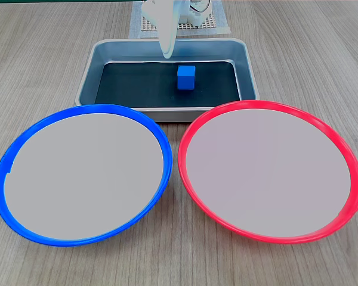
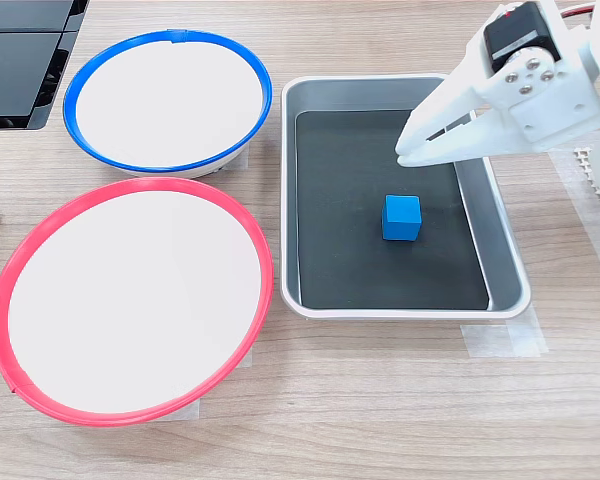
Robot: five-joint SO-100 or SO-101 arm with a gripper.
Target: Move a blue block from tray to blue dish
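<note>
Blue block sits in the tray, my claw above it

Writing, brands and labels: I can read none on any item in either exterior view. The blue block point(image 1: 186, 78) is a plain-faced cube, so it has no long axis to speak of; it rests flat on the tray's dark bottom with its edges roughly square to the tray walls. In the first exterior view it lies a little right of the middle of the tray point(image 1: 86, 71); in the second exterior view the block point(image 2: 401, 217) is right of the middle of the black floor, nearer the second exterior view's right wall of the tray point(image 2: 288, 200).

My claw point(image 2: 404, 155) hangs over the tray above the block and does not touch it. Its white tips point toward the second exterior view's left, and they look close together there, with nothing between them. In the first exterior view the claw point(image 1: 167, 55) shows as one narrow white tip pointing down over the tray's far wall.

The blue dish point(image 1: 161, 146) stands on the wooden surface point(image 1: 48, 47) in front of the tray, at the first exterior view's left, just beside the red dish point(image 1: 185, 173) at its right. Both dishes show bare pale centres. In the second exterior view the blue dish point(image 2: 75, 90) lies at upper left and the red dish point(image 2: 0, 300) below it; clear tape point(image 2: 500, 335) holds the tray's near corner to the surface
</note>
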